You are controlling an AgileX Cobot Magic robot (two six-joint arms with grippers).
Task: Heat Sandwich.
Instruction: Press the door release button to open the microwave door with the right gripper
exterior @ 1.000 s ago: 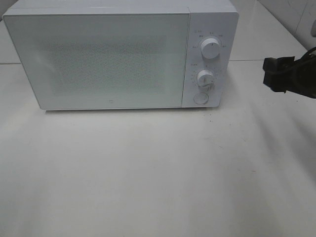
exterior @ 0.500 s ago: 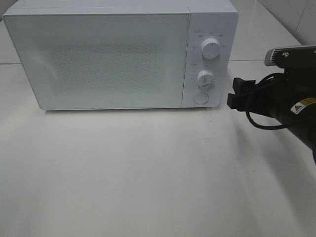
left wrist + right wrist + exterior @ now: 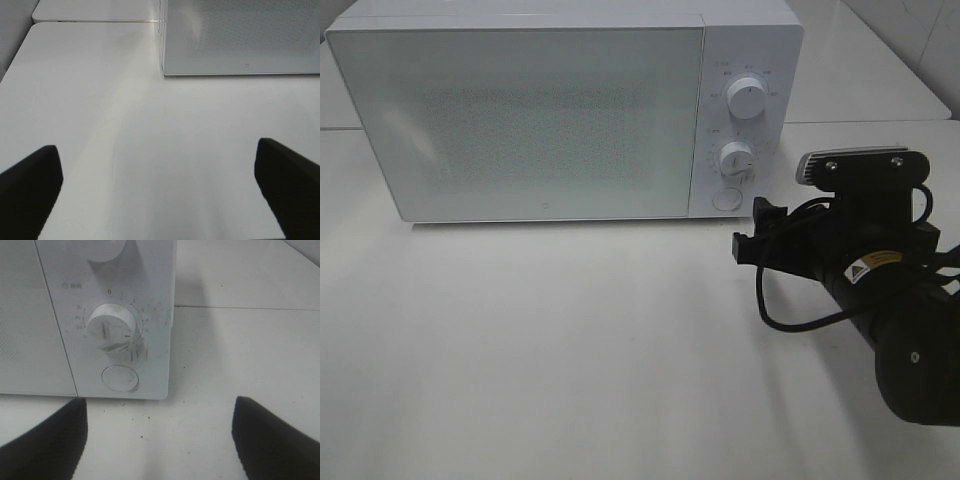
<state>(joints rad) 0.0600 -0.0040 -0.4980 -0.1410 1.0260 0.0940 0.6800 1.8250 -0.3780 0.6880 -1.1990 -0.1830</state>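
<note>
The sandwich is out of view. The white microwave (image 3: 520, 120) stands at the back of the table with its door shut. My right gripper (image 3: 752, 232) is open and empty, hovering just in front of and to the right of the control panel. In the right wrist view its dark fingers (image 3: 45, 445) frame bare table below the timer knob (image 3: 112, 330) and the round button (image 3: 120, 378). My left gripper (image 3: 160, 190) is open and empty over bare table, some way from the microwave's front left corner (image 3: 165, 70). It is outside the exterior high view.
The panel carries an upper knob (image 3: 749, 100), a lower knob (image 3: 735, 158) and a round button (image 3: 725, 198). The white table (image 3: 570, 340) stretches in front of the microwave. A seam between table slabs (image 3: 250, 306) runs to the microwave's right.
My right arm has come in from the right edge, moving left and toward the near side, and now sits close to the microwave's control panel. The jaws stayed open. The microwave has not moved.
</note>
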